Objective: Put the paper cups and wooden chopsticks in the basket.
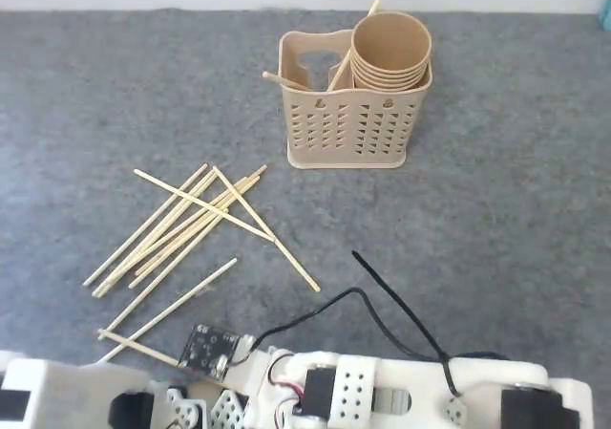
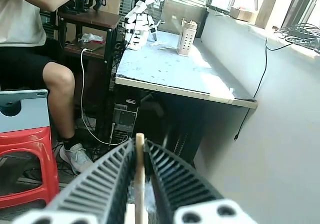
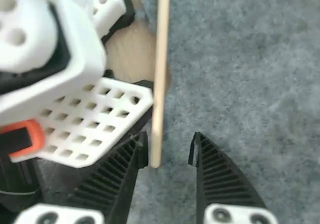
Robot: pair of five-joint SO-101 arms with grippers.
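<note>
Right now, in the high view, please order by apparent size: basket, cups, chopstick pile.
1. Chopstick pile, judged by its spread.
2. Basket.
3. Cups, stacked inside the basket.

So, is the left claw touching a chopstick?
Touching: the left wrist view shows the left claw closed on a wooden chopstick, both sides pressing it.

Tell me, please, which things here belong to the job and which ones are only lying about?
Belong to the job: basket; paper cups stacked inside it; loose chopsticks on the grey mat; single chopstick pinched in the left claw.
Only lying about: black cable; red stool; far table.
</note>
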